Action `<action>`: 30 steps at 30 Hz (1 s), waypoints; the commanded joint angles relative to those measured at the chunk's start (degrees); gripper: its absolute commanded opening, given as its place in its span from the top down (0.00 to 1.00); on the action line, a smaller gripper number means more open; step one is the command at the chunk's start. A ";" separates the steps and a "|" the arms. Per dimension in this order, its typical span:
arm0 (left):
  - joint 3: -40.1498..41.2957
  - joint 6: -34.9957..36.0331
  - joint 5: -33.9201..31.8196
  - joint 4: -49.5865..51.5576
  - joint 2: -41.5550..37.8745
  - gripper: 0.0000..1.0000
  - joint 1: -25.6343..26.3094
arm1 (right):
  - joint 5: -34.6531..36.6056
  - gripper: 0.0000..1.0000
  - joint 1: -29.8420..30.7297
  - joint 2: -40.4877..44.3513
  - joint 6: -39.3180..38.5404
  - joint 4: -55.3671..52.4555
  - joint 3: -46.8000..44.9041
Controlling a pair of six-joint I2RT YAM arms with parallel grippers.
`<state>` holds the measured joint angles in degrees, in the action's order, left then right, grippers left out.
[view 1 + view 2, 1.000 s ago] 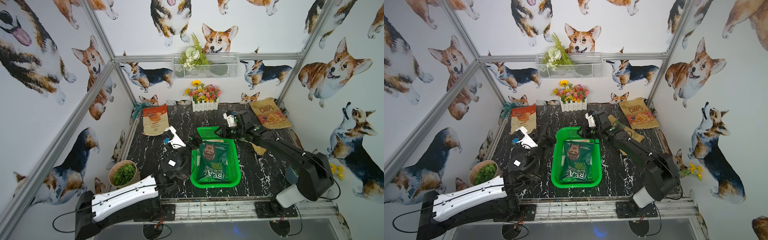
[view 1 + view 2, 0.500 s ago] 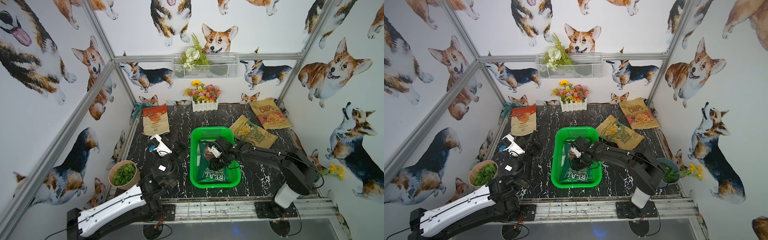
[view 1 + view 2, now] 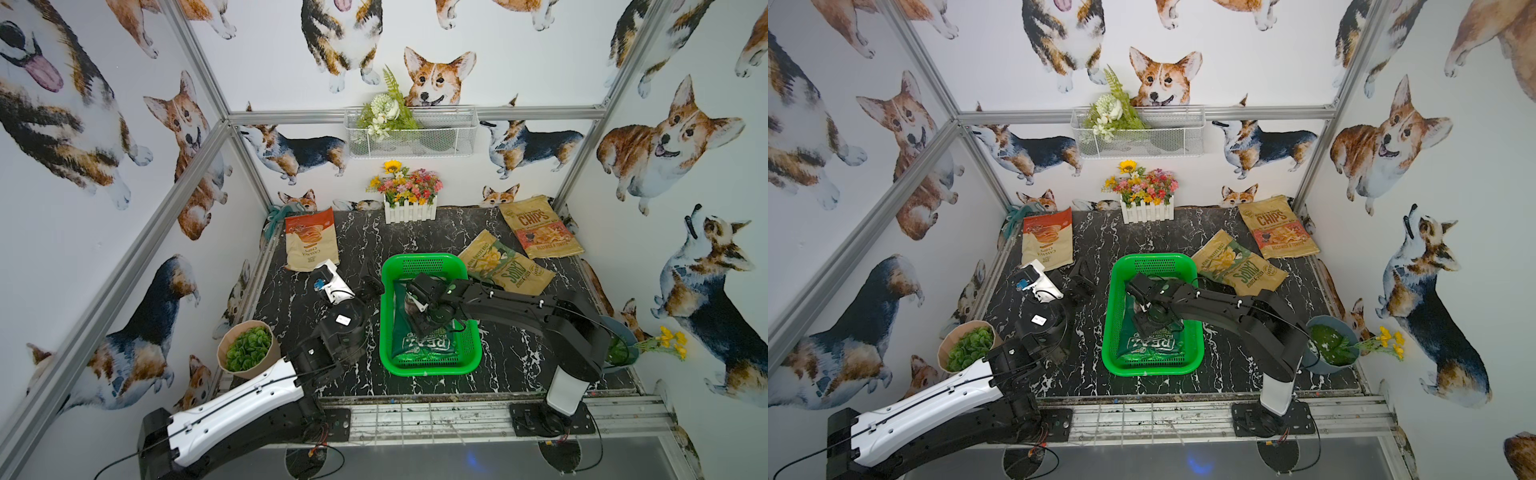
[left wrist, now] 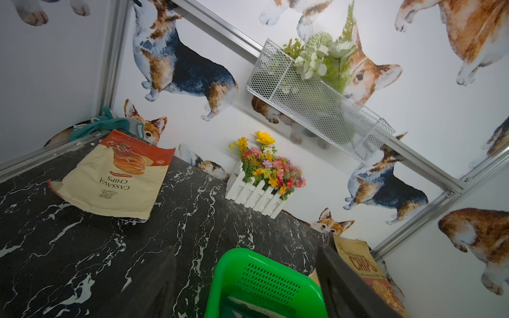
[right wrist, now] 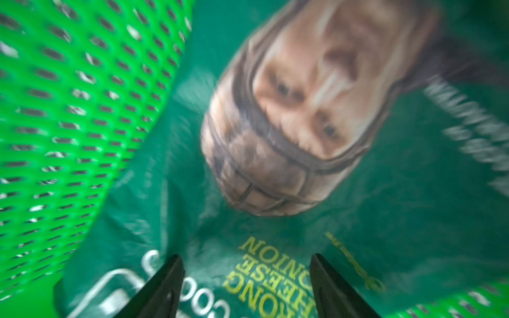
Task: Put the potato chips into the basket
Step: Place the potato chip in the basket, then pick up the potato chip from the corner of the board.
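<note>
Basket (image 3: 430,368) sits mid-surface (image 3: 365,232). Dark green REAL bag (image 3: 428,343) lies flat inside it, covering most of the floor, lettering toward the near wall

Right fingers (image 5: 162,291) hang low over that bag, within the basket walls, spread apart, nothing between them; bare film shows in the gap. Judged: this bag is delivered, and the step in hand is getting out cleanly

Left fingers (image 4: 344,286) wide apart, empty, just left of the basket's far-left corner

Outside the basket: cream cassava bag (image 3: 311,241) far left; green-lettered kraft bag (image 3: 505,266) just right of the basket's far-right corner, touching or not, cannot tell; red-lettered kraft bag (image 3: 540,228) in the far-right corner

To do it well:
- rise straight up before any sideways travel, so a fingertip cannot snag the crinkly film or the perforated wall
- hold the fingers spread on the way out
- nearest next pick for the right arm looks like the green-lettered bag; it lies flat, so pinch a raised edge or seam rather than the face
- one arm over the basket at a time
</note>
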<state>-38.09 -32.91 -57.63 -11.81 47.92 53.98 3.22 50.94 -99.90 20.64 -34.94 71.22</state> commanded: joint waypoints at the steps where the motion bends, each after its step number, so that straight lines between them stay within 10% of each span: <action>1: -1.18 -2.64 0.93 5.94 0.89 0.17 -1.14 | 2.59 0.24 -0.22 3.17 -0.10 -0.63 1.26; 12: -15.83 -7.78 40.26 25.82 16.68 0.18 -28.75 | -3.38 0.24 -14.26 12.08 4.98 7.81 -0.55; 21: -20.59 -4.89 53.84 22.71 29.21 0.16 -33.94 | -16.67 0.25 -35.08 7.96 8.92 7.21 1.88; 30: -28.82 -6.25 60.46 22.95 40.63 0.16 -50.21 | -28.04 0.27 -37.84 11.50 16.26 18.40 -8.09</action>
<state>-63.44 -39.62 -0.36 11.46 85.58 7.07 -19.27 13.17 -89.27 33.15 -22.52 64.69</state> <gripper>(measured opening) 0.839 0.733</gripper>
